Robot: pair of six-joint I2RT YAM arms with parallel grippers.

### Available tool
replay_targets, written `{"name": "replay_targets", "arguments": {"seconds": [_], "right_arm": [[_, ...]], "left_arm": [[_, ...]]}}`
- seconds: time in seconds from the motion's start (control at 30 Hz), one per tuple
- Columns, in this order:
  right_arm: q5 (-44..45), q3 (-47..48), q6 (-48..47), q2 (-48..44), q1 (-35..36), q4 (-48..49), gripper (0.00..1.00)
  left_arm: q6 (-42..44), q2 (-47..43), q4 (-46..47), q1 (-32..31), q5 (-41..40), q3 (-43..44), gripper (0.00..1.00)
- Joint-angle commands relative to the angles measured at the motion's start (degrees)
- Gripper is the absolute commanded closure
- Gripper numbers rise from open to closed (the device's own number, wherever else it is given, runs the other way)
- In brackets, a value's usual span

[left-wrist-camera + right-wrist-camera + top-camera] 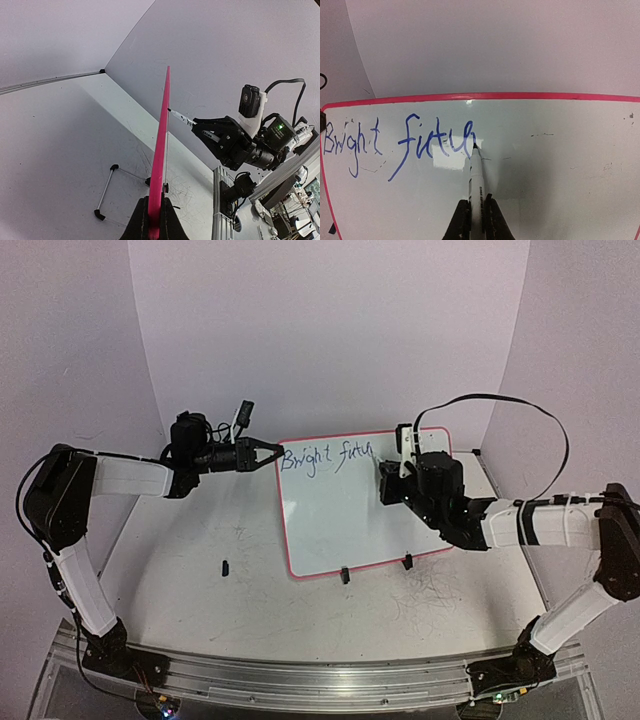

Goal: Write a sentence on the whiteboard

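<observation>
Whiteboard (350, 530): glossy white face, thin red-pink rim, two black clip feet (344, 576). Writing (420, 142): blue strokes, paler in the first word. Marker (476, 182): white barrel, black tip, black print. Table (200, 610): white, grey scribbles and scuffs. Left arm (130, 476), right arm (545, 523): white shells, black joints.

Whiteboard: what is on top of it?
Blue words, "Bright futu", and a marker touching the whiteboard. The marker and right pincer hide the patch beneath them.
</observation>
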Motion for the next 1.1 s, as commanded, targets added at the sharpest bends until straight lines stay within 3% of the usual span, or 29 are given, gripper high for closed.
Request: {"name": "replay_targets", "arguments": {"seconds": [0.0,1.07], "right_arm": [[-0.64,-2.09,1.85,-1.77,-0.14,-1.35,1.00],[3.45,1.98,1.41,0.44,-1.35,1.35,1.00]], "left_arm": [[2.37,0.15,-3.44,-3.31,2.29,1.03,1.00],[2.80,0.02,-3.93,-3.47,2.22,1.03,1.00]]}}
